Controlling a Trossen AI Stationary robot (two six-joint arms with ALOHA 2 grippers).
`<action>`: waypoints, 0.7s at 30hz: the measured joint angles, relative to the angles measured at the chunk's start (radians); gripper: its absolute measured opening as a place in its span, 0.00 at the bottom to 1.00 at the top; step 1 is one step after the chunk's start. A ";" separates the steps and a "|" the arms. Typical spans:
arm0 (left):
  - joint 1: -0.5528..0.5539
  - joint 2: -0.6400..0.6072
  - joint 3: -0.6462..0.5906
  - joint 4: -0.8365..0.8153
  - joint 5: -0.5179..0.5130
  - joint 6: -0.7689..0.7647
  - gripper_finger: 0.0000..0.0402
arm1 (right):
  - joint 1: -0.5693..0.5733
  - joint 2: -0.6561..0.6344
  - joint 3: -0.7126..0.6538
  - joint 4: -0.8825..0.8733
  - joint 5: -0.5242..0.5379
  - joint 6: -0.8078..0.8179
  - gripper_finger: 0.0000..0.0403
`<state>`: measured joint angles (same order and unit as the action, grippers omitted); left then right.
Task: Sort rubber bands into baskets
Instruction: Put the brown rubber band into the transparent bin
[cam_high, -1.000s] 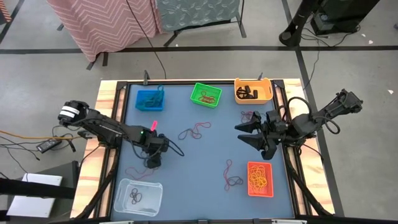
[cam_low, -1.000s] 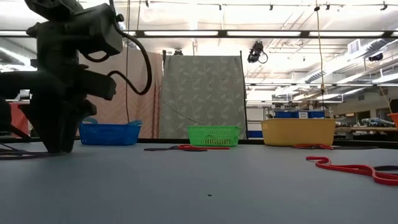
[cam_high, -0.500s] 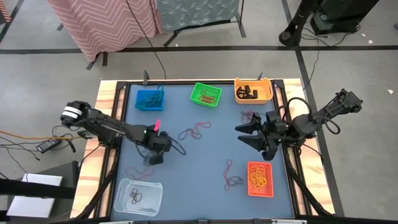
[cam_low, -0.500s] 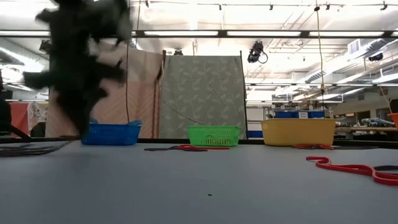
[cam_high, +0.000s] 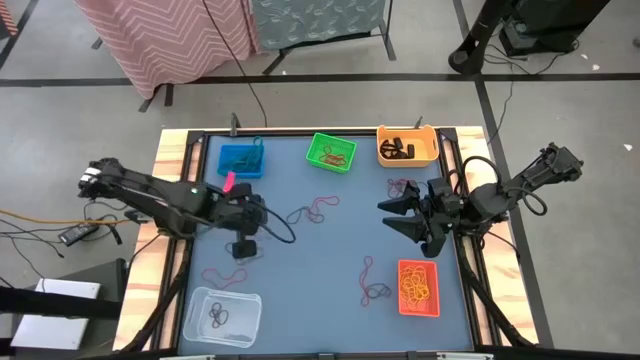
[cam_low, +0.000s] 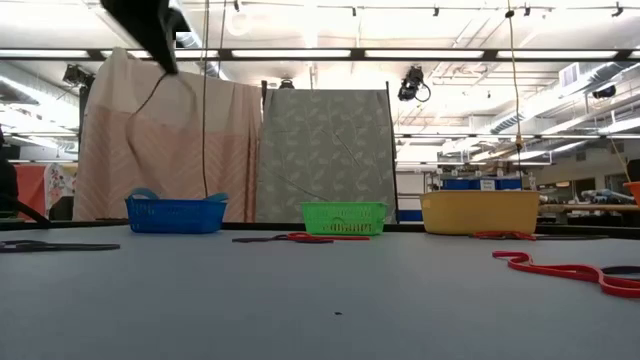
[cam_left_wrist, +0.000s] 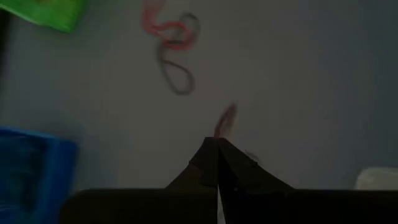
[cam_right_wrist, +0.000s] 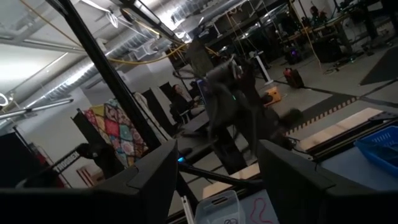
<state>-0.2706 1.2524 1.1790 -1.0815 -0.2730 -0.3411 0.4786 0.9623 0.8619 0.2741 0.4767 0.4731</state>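
Note:
My left gripper (cam_high: 244, 238) hangs high over the table's left half, shut, with a short reddish rubber band (cam_left_wrist: 226, 117) at its fingertips. In the low view only its lower tip (cam_low: 150, 30) shows, at the top edge. My right gripper (cam_high: 390, 215) waits open above the right side, pointing level toward the left. Along the far edge stand the blue (cam_high: 241, 160), green (cam_high: 332, 152) and yellow-orange (cam_high: 407, 146) baskets. The red-orange basket (cam_high: 418, 287) is near right and the clear one (cam_high: 222, 317) near left. Loose bands (cam_high: 312, 210) (cam_high: 370, 280) lie on the mat. My left gripper pinches the reddish band by one end (cam_left_wrist: 217, 134), between the very tips of its two shut fingers. The fingers slant steeply down from above. The rest of the band sticks out past the tips, clear of the table. The picture is blurred, so which part of the loop it has cannot be told.
Another red band (cam_high: 222, 275) lies on the mat near the clear basket, and more bands (cam_high: 400, 187) lie by the right gripper. A raised black frame (cam_high: 172, 150) borders the mat. Curtains and stands fill the room beyond the far edge.
My left gripper has risen from the mat at the near left, straight up and slightly toward the far edge. It has gone almost out of the top of the low view and tipped to a less steep slant. The right arm has kept still.

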 joint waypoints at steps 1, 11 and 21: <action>-0.004 -0.008 0.018 -0.014 -0.022 0.000 0.00 | 0.000 0.000 0.000 0.000 0.000 -0.001 0.57; -0.149 -0.046 0.155 0.113 0.156 -0.117 0.00 | -0.003 0.000 0.000 0.000 0.000 -0.023 0.57; -0.581 0.088 0.194 0.162 0.171 -0.577 0.00 | -0.003 0.000 0.000 -0.019 0.000 -0.031 0.57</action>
<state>-0.8516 1.3401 1.3727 -0.9196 -0.1017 -0.9184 0.4759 0.9623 0.8619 0.2549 0.4770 0.4423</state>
